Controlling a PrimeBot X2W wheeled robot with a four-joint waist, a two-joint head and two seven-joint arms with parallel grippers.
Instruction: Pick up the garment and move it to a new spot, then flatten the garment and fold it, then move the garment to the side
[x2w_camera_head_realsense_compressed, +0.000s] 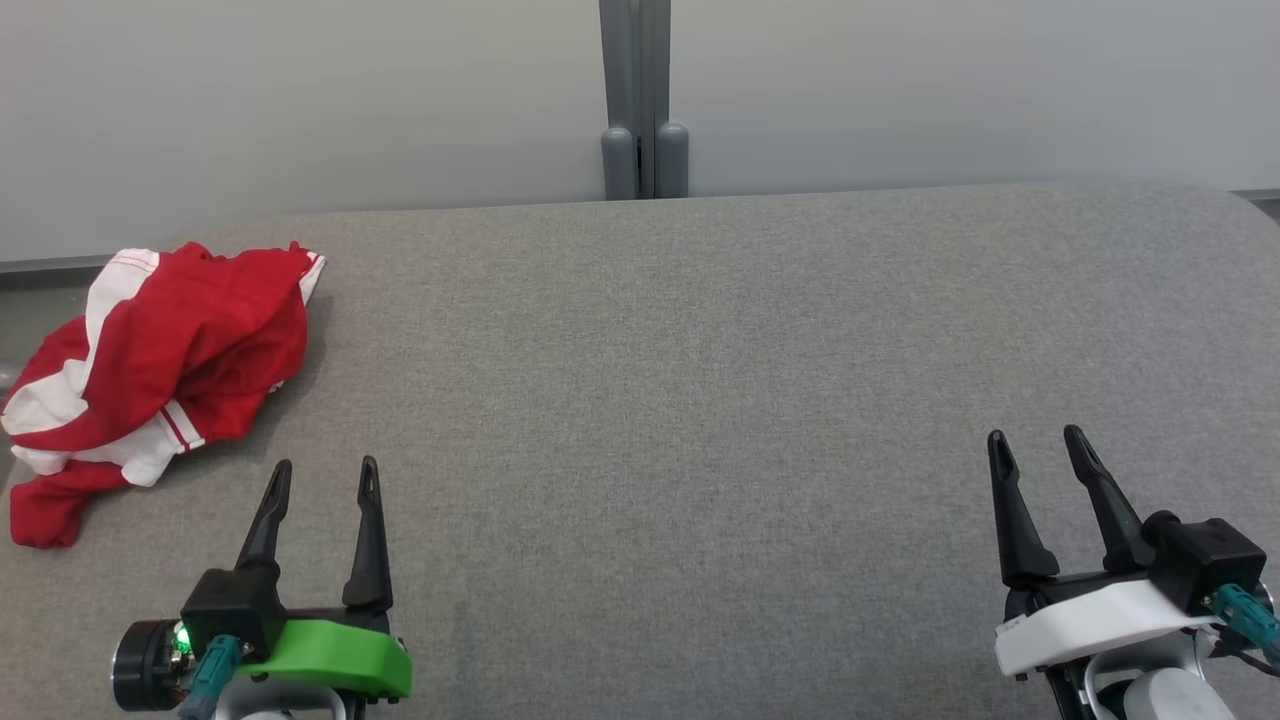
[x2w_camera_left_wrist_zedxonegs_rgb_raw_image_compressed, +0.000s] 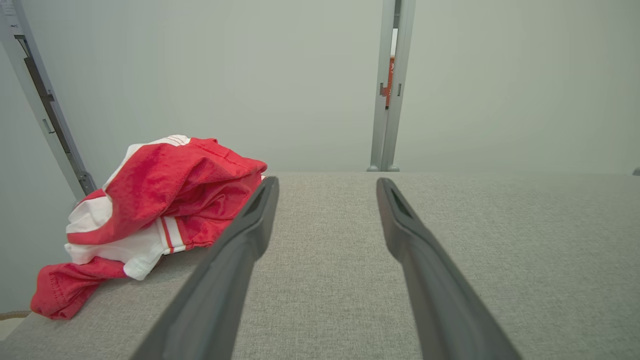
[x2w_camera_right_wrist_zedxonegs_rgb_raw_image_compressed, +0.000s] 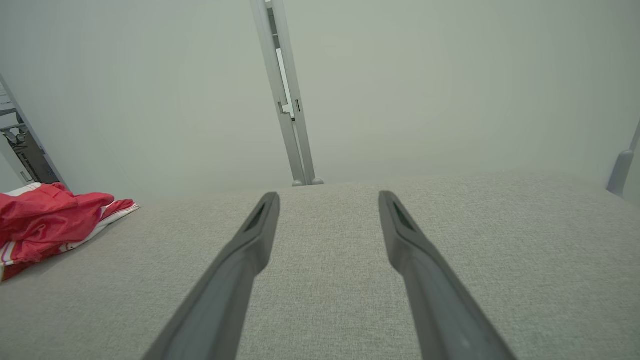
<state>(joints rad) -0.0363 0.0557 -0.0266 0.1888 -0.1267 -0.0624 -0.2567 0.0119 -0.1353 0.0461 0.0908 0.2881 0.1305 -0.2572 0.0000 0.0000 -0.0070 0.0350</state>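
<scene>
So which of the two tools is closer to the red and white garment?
The left tool, on the green mount, just beside the garment; the right tool, on the white mount, is far off.

One garment (x2w_camera_head_realsense_compressed: 150, 350), two hands (x2w_camera_head_realsense_compressed: 326, 464) (x2w_camera_head_realsense_compressed: 1034, 433) (a pair)

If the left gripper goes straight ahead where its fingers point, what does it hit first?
Probably nothing on the grey fabric table: the open left gripper points just right of the crumpled red-and-white garment; depth is unclear.
</scene>
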